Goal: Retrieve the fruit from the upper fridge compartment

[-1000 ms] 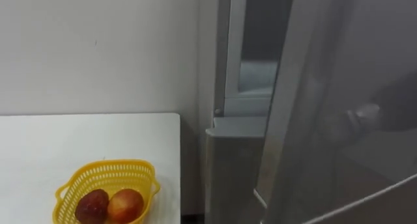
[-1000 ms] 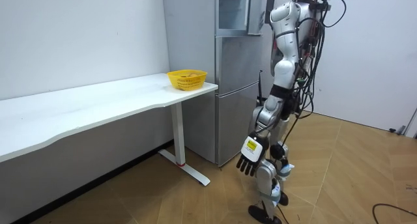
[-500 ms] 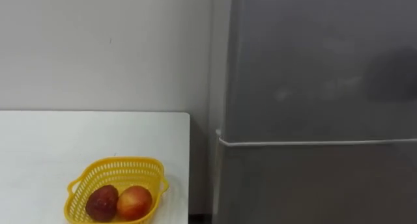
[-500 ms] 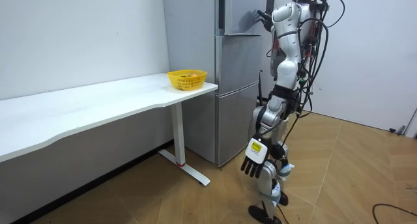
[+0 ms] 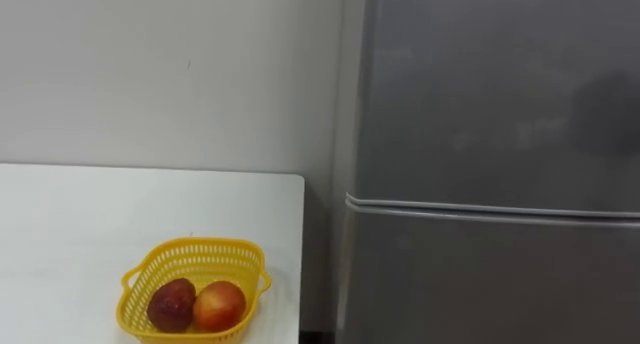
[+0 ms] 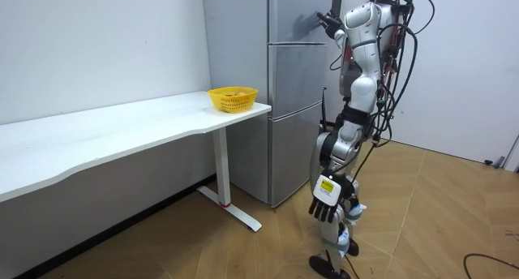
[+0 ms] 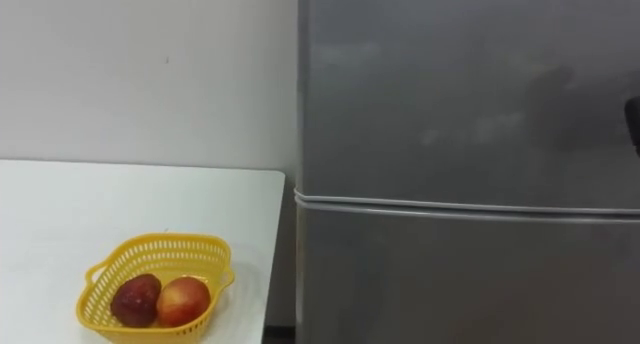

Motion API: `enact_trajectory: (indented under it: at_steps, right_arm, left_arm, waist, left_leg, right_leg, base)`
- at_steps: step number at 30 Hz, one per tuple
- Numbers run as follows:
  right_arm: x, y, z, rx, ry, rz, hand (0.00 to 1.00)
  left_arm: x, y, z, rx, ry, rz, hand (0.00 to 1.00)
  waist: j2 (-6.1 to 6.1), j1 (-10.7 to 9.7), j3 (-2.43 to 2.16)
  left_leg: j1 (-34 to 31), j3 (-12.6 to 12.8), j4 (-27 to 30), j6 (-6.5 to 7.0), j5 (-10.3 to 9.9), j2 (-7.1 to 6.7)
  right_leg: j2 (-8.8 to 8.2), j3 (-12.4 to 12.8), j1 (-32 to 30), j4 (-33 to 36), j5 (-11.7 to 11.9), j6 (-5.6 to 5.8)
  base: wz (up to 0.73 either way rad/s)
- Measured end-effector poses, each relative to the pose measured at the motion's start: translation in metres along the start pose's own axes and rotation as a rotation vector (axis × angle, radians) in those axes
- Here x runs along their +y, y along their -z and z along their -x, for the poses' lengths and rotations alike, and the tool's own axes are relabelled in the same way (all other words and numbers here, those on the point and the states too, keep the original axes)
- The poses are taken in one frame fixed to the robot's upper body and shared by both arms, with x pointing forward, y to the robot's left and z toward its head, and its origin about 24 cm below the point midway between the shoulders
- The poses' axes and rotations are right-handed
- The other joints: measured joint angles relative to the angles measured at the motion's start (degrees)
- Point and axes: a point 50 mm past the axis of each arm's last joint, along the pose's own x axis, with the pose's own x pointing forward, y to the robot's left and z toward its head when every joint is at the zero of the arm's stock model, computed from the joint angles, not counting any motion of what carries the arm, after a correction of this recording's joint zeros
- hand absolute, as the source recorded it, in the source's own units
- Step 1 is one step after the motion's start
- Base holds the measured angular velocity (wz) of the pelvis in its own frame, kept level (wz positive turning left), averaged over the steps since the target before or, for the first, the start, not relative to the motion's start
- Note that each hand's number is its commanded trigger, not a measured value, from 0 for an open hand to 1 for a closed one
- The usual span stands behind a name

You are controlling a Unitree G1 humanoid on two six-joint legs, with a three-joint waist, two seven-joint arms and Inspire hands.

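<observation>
- Smooth grey metal fridge door [image 5: 490,94], open a second ago, is now sitting shut.
- Raised to it, right robot hand [image 6: 326,21]: can't tell its grip; left robot hand [image 6: 324,208] is hanging loosely open.

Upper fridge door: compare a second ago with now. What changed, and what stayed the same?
The upper fridge door swung shut; a second ago it stood open. The right hand is raised at its front. The left hand hangs low as before, and the yellow basket stays on the table.
</observation>
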Motion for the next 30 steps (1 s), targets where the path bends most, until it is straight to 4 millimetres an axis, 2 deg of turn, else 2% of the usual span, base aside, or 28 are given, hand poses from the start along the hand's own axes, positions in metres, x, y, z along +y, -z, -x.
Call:
enact_trajectory:
  at_steps: [5, 10, 21, 30]
  right_arm:
    - [-0.0017, 0.0018, -0.0001, 0.007, 0.006, 0.006, 0.00]
    - [-0.0040, 0.0040, -0.0002, 0.015, 0.015, 0.012, 0.00]
    - [-0.0047, 0.0046, -0.0002, 0.020, 0.018, 0.011, 0.00]
    - [-0.0050, 0.0060, -0.0003, 0.035, 0.019, 0.021, 0.00]
  left_arm:
    - [0.0000, 0.0000, 0.0000, 0.001, 0.000, 0.000, 0.00]
    - [0.0003, 0.0011, 0.0001, 0.008, -0.002, 0.002, 0.00]
    - [0.0017, 0.0013, 0.0003, 0.012, -0.014, 0.005, 0.00]
    - [0.0055, 0.0037, 0.0008, 0.027, -0.025, 0.015, 0.00]
  waist:
    - [-0.43, 0.06, -0.06]
    - [-0.49, 0.16, -0.37]
    - [-0.74, 0.23, -0.28]
    - [-1.19, -0.56, -0.36]
  left_leg:
    - [0.01, 0.05, 0.00, 0.00, 0.00, 0.01]
    - [0.08, 0.08, -0.01, 0.00, 0.00, 0.03]
    - [0.03, 0.14, -0.01, -0.01, 0.00, 0.05]
    - [0.08, 0.07, 0.02, -0.02, 0.01, 0.05]
  right_leg:
    - [0.01, 0.01, 0.03, 0.00, 0.03, -0.04]
    - [0.01, -0.01, 0.16, -0.02, 0.07, -0.07]
    - [0.00, -0.06, 0.15, -0.05, 0.08, -0.09]
    - [0.00, -0.15, 0.81, -0.13, 0.15, -0.10]
  base:
    - [0.00]
    - [0.00]
    - [0.00]
    - [0.01]
